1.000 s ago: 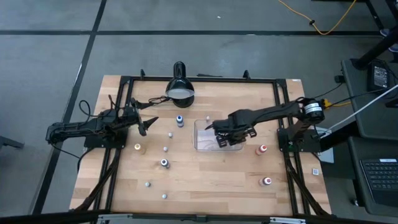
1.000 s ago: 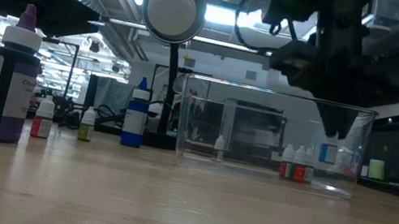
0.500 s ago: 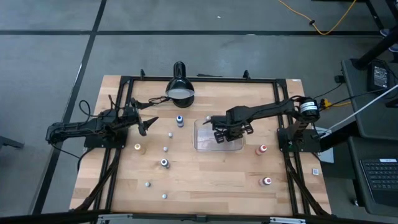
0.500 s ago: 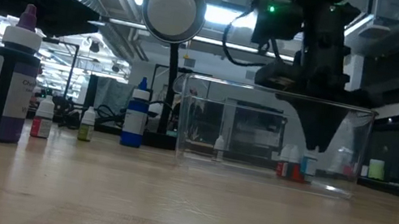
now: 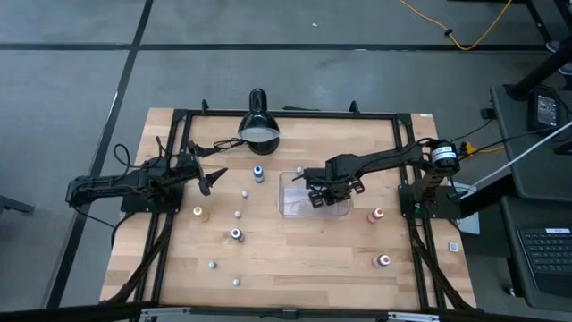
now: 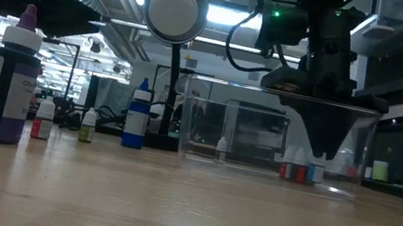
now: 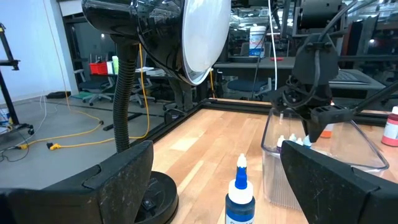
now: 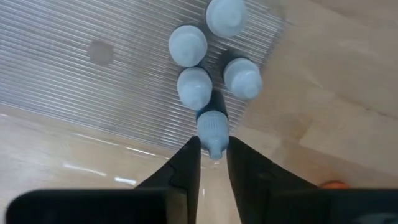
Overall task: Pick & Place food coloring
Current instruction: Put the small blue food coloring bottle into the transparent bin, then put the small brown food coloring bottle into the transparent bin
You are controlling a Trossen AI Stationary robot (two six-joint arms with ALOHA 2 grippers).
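Note:
My right gripper [image 5: 317, 195] points down inside the clear tray [image 5: 290, 207] and is shut on a tiny pale-capped food coloring bottle [image 8: 213, 127]. Several other tiny bottles [image 8: 194, 87] stand upright on the tray floor right beside it, also seen in the low view [image 6: 289, 171]. More food coloring stands on the table left of the tray: a blue bottle [image 5: 258, 173], an orange one [image 5: 198, 213], a dark one [image 5: 236, 234]. My left gripper [image 5: 214, 174] waits open at the table's left, level, touching nothing. My right gripper pinches the tiny bottle at its pale cap [image 8: 214, 142] between its two fingertips [image 8: 191, 149]. The fingers come from above, pointing down. The bottle stays upright, low in the tray beside the other small bottles; I cannot tell whether its base rests on the tray floor.
A black dome lamp [image 5: 258, 125] stands at the far edge behind the tray. Small pale bottles [image 5: 238, 213] dot the table's left and near parts. Two red-topped bottles [image 5: 378, 215] [image 5: 383, 260] stand right of the tray. A black frame [image 5: 295, 114] borders the table.
My right gripper has sunk slightly lower inside the tray, shifting slightly toward the far edge. The tiny bottle came down with it, upright, next to those standing there.

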